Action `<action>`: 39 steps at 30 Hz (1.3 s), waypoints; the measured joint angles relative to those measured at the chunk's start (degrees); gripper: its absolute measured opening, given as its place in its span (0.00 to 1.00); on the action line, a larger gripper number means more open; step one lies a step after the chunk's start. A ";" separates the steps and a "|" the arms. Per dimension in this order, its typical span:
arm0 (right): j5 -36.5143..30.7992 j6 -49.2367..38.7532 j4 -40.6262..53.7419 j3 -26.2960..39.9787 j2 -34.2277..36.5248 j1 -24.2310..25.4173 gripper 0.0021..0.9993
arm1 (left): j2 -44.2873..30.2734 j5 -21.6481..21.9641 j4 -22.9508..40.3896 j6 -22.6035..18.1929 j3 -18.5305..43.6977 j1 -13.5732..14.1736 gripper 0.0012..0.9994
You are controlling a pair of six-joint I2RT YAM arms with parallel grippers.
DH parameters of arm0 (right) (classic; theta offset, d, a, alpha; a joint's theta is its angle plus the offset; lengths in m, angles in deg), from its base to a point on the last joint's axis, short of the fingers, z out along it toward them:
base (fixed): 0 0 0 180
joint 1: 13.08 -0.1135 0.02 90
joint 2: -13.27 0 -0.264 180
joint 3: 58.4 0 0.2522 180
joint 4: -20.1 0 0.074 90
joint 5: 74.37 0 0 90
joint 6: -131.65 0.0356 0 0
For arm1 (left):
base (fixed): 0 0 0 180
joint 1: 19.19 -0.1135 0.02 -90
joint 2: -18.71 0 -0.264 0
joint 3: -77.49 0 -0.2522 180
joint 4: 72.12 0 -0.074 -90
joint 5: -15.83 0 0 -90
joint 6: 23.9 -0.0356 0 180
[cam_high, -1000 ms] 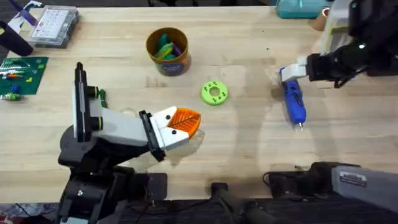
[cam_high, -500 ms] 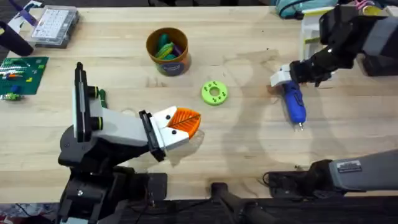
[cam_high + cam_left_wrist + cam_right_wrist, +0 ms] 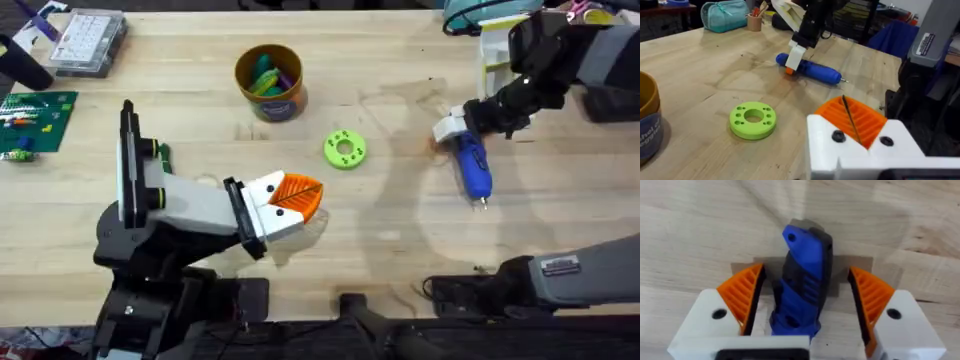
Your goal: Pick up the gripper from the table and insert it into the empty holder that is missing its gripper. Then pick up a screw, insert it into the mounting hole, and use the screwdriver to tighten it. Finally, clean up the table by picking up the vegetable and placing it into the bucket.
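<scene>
Pale wooden boards make up the table (image 3: 400,240) under both arms. At its far right, the right hand (image 3: 807,307) is lowered over the rear end of the blue screwdriver (image 3: 473,167), its white fingers with orange ribbed pads (image 3: 742,296) spread wide on either side of the tool's body and not touching it; the screwdriver lies flat with its thin metal bit toward the near edge. Near the table's middle sits a bright green disc with holes (image 3: 345,149), and beyond it the orange-rimmed bucket (image 3: 269,81) with green pieces inside. At the near left, the left hand (image 3: 290,205) hovers with its orange pads pressed together, holding nothing.
</scene>
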 joint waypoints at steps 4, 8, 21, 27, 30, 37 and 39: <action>-0.01 -0.09 0.38 0.05 0.02 0.00 0.99 | 0.01 0.00 0.00 0.00 0.00 0.00 0.00; -0.01 -0.71 1.65 0.27 0.09 0.04 0.99 | 0.01 0.00 0.00 0.00 0.00 0.00 0.00; -0.15 -1.73 1.87 0.35 0.12 0.04 0.47 | 0.01 0.00 0.00 0.00 0.00 0.00 0.00; -0.45 -2.00 1.74 0.39 0.61 0.26 0.03 | 0.01 0.01 0.00 0.00 0.00 0.00 0.00; -0.48 -1.99 1.78 0.39 0.61 0.26 0.03 | 0.00 0.01 0.00 0.00 0.00 0.00 0.00; -0.50 -1.95 4.76 1.54 1.14 0.26 0.03 | 0.00 0.01 0.00 0.00 0.00 0.00 0.00; -0.46 -1.95 6.81 2.40 1.67 0.26 0.03 | -0.01 0.02 0.00 0.00 0.00 0.00 0.00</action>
